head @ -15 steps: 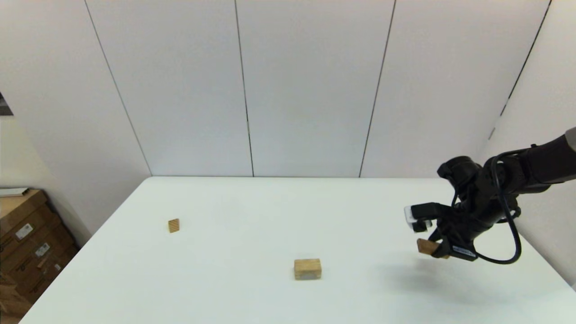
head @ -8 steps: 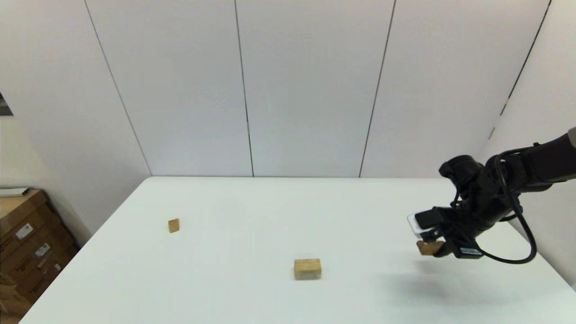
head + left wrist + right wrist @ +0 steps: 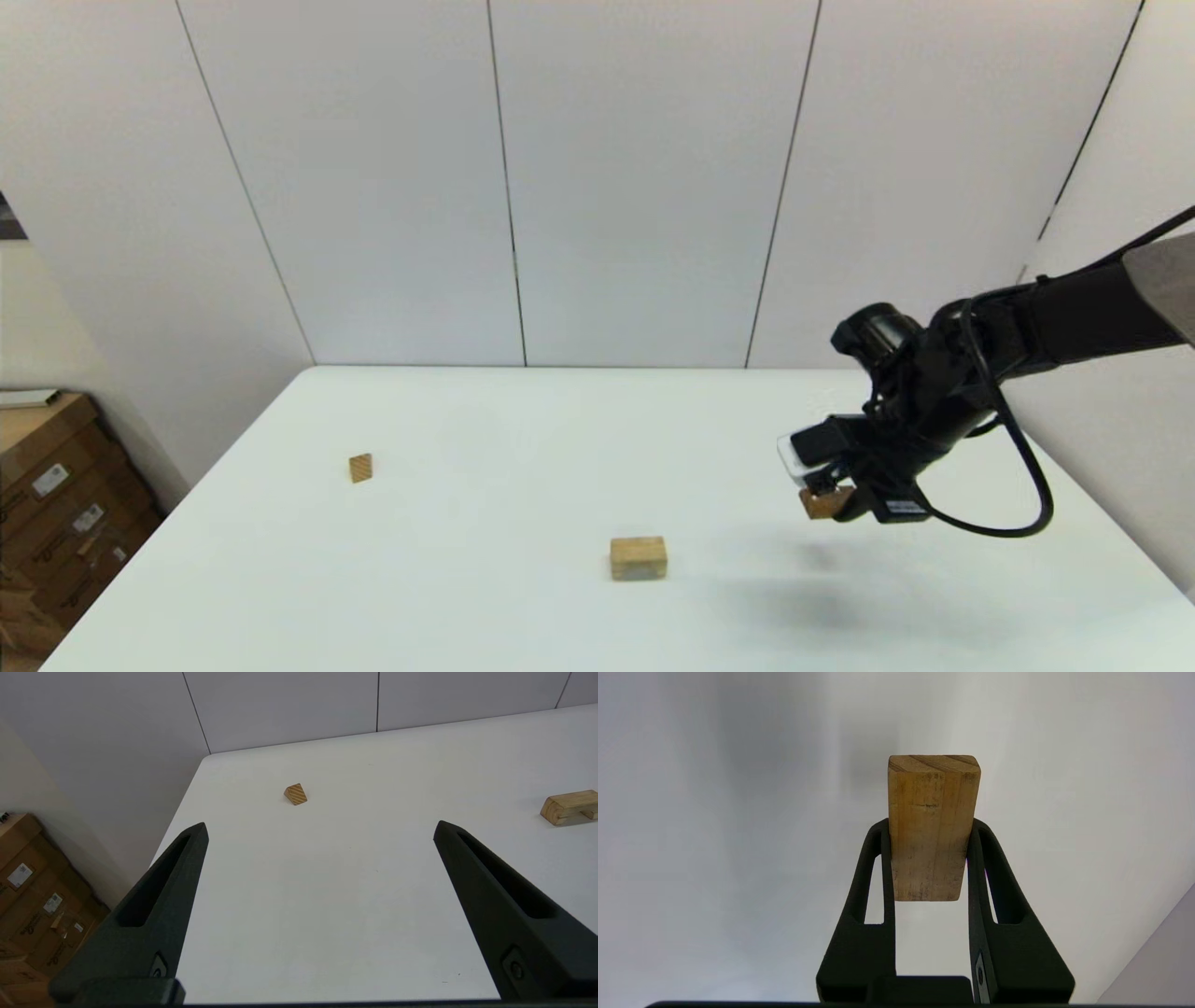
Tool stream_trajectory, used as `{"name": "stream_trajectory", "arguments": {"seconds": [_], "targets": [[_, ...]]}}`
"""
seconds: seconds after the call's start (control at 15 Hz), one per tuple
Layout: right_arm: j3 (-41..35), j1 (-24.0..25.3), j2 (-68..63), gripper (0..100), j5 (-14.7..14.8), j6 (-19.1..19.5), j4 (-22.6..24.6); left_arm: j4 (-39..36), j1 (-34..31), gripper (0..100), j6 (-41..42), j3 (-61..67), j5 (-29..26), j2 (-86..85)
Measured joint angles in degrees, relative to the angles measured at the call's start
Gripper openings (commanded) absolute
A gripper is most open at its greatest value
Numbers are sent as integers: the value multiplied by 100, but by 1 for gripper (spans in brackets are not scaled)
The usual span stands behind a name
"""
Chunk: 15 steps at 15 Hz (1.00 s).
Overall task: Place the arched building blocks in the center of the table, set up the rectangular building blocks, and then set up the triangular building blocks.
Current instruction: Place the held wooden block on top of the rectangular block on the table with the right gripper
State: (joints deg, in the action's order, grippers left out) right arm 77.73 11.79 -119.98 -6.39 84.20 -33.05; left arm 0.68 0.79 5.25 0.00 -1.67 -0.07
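Observation:
The arched block rests on the white table near its middle front. My right gripper hangs above the table to the right of the arched block, shut on the rectangular block, a slim tan bar that sticks out past the fingertips. The small triangular block with striped grain lies far off at the left. The left gripper hovers open over the table's left part with nothing between its fingers; it is out of the head view.
Cardboard boxes stand on the floor beyond the table's left edge. A pale panelled wall runs along the table's far edge.
The right arm has carried the rectangular block leftward, toward the arched block, and slightly up. The arched and triangular blocks have not moved.

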Motion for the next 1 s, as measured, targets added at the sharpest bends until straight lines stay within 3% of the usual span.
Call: {"name": "stream_trajectory", "arguments": {"seconds": [0.2, 0.53, 0.8, 1.0], "targets": [[491, 596, -39, 0, 83, -623, -514, 2, 0, 100, 0, 0, 2, 0], [1163, 1530, -325, 0, 534, -1684, -592, 0, 0, 100, 0, 0, 2, 0], [1631, 2103, -592, 0, 584, -2339, -995, 0, 0, 100, 0, 0, 0, 0], [1725, 2467, -714, 0, 586, -2647, -1023, 0, 0, 100, 0, 0, -1, 0]]}}
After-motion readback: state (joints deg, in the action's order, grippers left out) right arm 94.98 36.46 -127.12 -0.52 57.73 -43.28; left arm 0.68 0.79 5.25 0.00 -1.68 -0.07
